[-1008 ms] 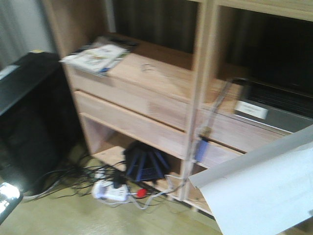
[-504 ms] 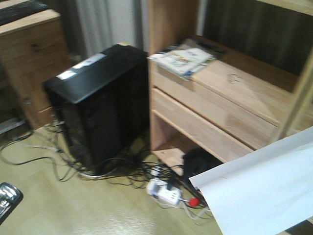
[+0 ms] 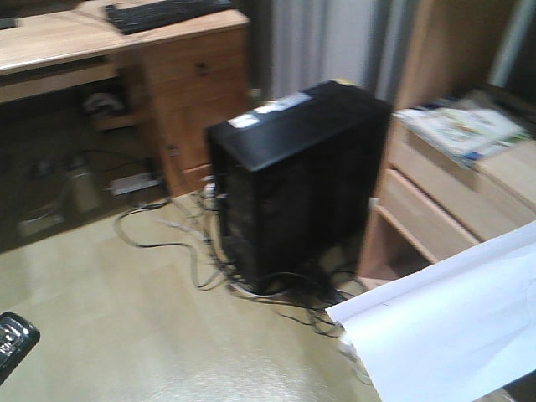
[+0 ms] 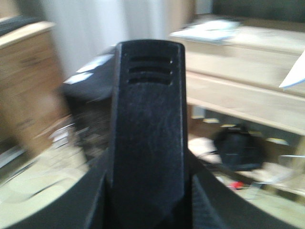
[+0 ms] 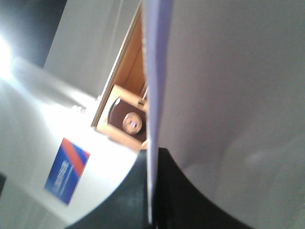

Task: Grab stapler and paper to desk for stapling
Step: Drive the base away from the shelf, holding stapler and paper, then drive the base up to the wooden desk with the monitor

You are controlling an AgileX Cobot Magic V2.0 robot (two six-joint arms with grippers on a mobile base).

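Notably; front: desk (image 3: pixel 50 38), stapler (image 3: pixel 12 339), paper (image 3: pixel 452 327) face-on; right wrist: paper edge-on

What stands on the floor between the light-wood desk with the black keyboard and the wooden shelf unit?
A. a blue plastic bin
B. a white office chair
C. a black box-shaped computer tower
C: in the front view, the black box-shaped computer tower stands on the pale floor between the light-wood desk and the wooden shelf unit.
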